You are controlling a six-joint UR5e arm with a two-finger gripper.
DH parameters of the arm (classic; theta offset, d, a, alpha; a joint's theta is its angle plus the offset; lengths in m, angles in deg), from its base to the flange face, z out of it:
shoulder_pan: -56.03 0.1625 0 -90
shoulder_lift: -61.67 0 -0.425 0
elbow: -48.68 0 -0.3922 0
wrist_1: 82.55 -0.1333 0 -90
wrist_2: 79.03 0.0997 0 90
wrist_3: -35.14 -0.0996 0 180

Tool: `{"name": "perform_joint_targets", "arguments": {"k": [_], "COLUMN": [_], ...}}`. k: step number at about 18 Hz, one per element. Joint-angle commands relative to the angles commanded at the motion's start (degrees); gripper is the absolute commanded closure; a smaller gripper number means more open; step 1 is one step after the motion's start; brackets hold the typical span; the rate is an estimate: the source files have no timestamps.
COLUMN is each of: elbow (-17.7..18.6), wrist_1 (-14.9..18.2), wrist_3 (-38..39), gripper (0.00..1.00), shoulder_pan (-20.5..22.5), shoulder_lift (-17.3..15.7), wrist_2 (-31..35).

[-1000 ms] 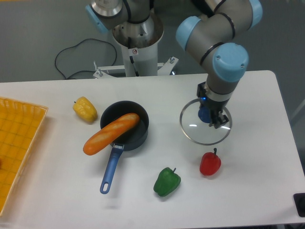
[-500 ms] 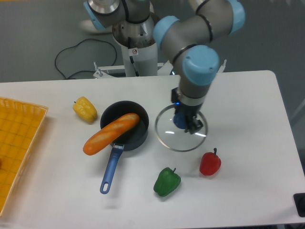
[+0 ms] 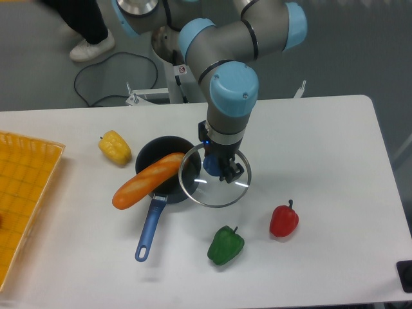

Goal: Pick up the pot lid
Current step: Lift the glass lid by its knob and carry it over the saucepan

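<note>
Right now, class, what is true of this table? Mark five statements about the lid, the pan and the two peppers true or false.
1. The gripper holds the lid by its blue knob. True.
2. The pan has a red handle. False: the handle is blue.
3. In the picture, the green pepper is left of the red pepper. True.
4. The red pepper is inside the pan. False: it lies outside, on the table.
5. The lid fully covers the pan. False: much of the pan's opening shows uncovered.

Pale grey arm (image 3: 270, 31), rounded blue joint caps (image 3: 234, 82), dark joint rings (image 3: 251, 32), black-fingered hand (image 3: 219, 153)
</note>
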Motion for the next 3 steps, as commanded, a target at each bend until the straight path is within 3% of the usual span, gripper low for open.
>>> {"name": "perform_joint_targets", "arguments": {"k": [3], "elbow": [0.00], "wrist_1": [0.00], "wrist_3": [0.00], "gripper": [0.52], "shoulder_pan": [0.18], "shoulder_lift": [0.00], "wrist_2": [-0.09]}}
